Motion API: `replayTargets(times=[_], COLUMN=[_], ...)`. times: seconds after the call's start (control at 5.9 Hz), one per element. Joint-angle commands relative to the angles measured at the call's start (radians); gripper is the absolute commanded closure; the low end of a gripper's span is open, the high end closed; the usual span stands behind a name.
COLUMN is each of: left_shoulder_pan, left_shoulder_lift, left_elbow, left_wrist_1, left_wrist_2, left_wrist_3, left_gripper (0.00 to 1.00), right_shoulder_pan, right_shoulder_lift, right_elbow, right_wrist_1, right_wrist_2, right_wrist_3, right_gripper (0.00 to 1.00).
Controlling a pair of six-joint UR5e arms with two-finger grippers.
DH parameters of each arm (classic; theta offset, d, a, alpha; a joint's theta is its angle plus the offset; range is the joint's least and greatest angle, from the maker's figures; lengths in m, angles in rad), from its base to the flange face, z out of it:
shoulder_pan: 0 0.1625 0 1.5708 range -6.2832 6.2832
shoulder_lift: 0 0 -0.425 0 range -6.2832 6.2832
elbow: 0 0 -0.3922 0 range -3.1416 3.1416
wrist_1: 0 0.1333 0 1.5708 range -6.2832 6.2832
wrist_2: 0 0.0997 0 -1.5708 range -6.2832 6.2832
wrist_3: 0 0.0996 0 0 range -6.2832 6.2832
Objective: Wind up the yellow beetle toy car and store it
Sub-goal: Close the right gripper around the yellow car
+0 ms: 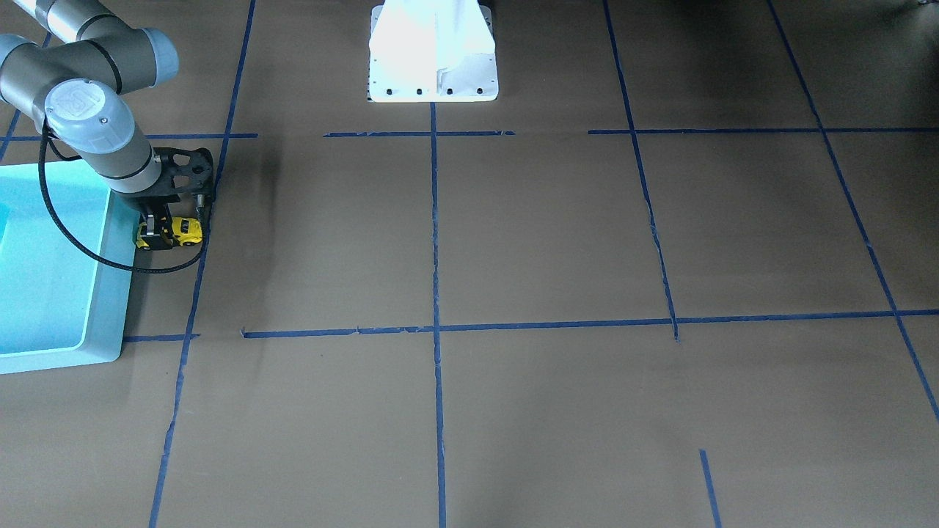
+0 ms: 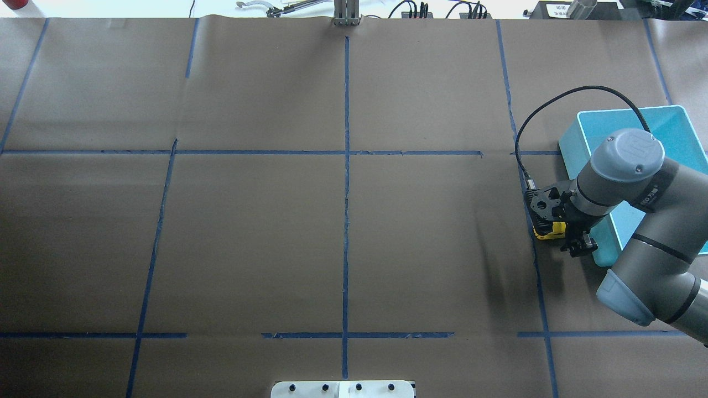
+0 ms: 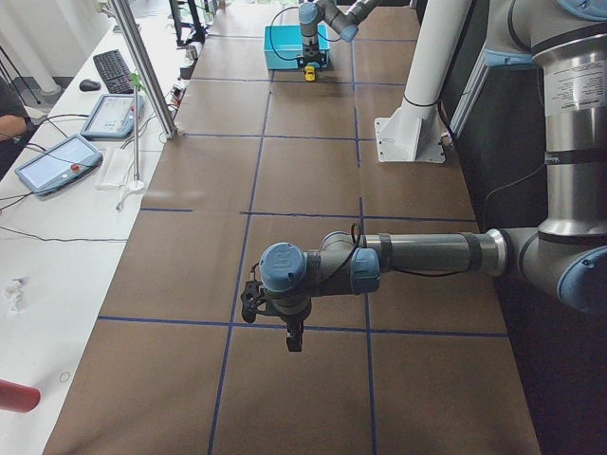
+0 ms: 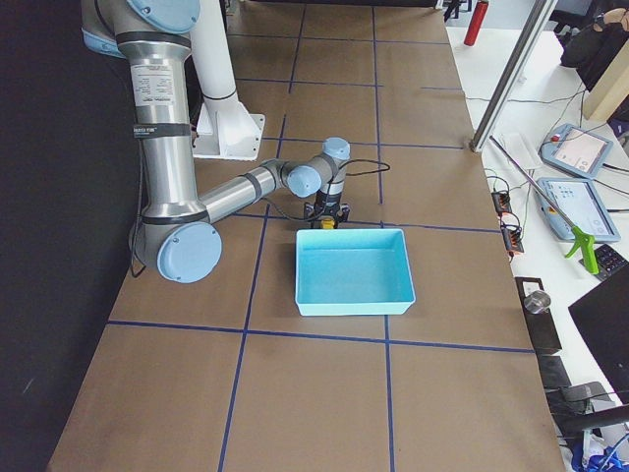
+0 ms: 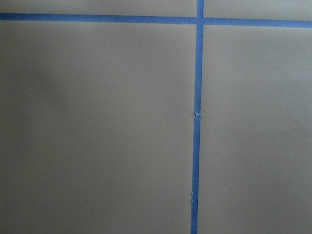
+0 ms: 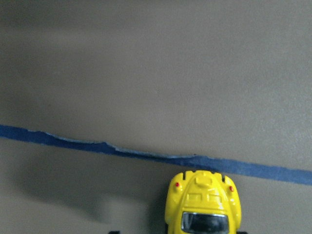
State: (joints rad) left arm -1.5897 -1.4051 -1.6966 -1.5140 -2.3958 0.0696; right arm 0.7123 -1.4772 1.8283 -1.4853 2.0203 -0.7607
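We're looking at brown paper [image 2: 249,237] covering the table, with blue tape lines [image 2: 346,221] marking a grid. There's a turquoise bin [image 4: 354,308] near one end. On the side bench we spot two tablets [image 3: 54,163], a keyboard [image 3: 115,66] and a mouse [image 3: 89,85], beside a metal pole [image 3: 142,66].

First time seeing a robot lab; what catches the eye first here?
A tiny yellow beetle toy car stands out on the brown table, by a blue tape line just outside the turquoise bin. The right gripper is lowered over it, while the left gripper hangs over bare table far away.
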Motion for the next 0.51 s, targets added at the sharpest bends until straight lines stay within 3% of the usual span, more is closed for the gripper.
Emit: replayTargets(times=[0.0, 0.34], left_shoulder_pan=[0.0, -0.001], left_shoulder_lift=[-0.002, -0.002], left_elbow=[0.002, 0.002], left_wrist_1=[0.0, -0.002], left_wrist_2=[0.0, 0.0], left_wrist_3=[-0.001, 0.001], left_gripper=[0.0, 0.0], right_shoulder_pan=[0.001, 0.018], right_shoulder_lift=[0.005, 0.02], right_elbow=[0.006, 0.105], right_wrist_1=[-0.001, -0.094], right_wrist_2=[0.0, 0.012], right_wrist_3=[-0.003, -0.002], right_gripper=[1.0, 1.0])
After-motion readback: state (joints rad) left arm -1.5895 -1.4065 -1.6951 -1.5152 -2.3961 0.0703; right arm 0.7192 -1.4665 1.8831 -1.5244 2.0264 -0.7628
